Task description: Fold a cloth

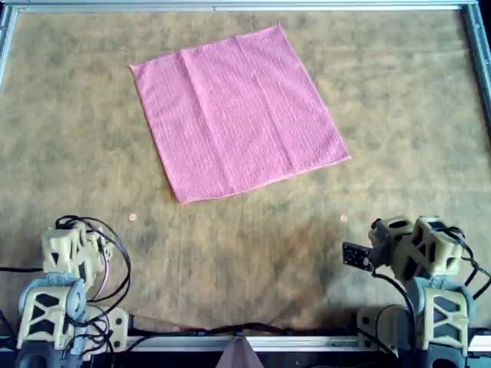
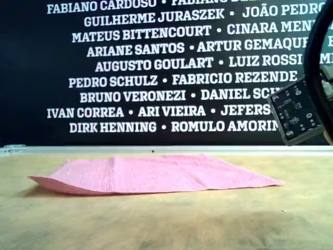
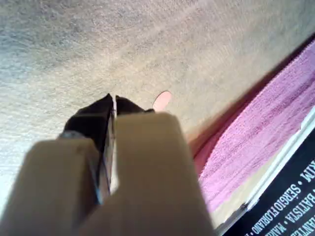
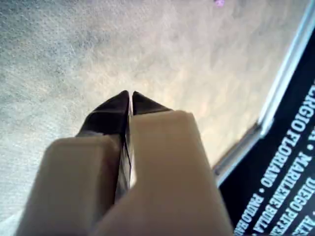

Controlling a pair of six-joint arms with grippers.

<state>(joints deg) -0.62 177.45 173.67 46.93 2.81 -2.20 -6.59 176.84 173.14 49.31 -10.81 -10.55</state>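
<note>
The pink cloth (image 1: 238, 115) lies flat and spread open on the brown table, turned slightly, toward the far middle of the overhead view. The exterior view shows the cloth (image 2: 156, 174) lying low, with its corner at that view's left a little raised. An edge of the cloth (image 3: 256, 142) also shows in the left wrist view. My left gripper (image 3: 114, 97) is shut on nothing, over bare table short of the cloth. My right gripper (image 4: 130, 93) is shut and empty too, above bare table. Both arms sit folded at the overhead view's near edge, the left arm (image 1: 73, 253) at its left, the right arm (image 1: 422, 253) at its right.
A metal rail (image 1: 245, 6) frames the table (image 1: 383, 92). Two small pink dots (image 1: 133, 218) (image 1: 343, 218) mark the surface near the arms. A black banner with names (image 2: 156, 78) stands behind the far rail. A circuit board on an arm (image 2: 294, 112) hangs at the exterior view's right.
</note>
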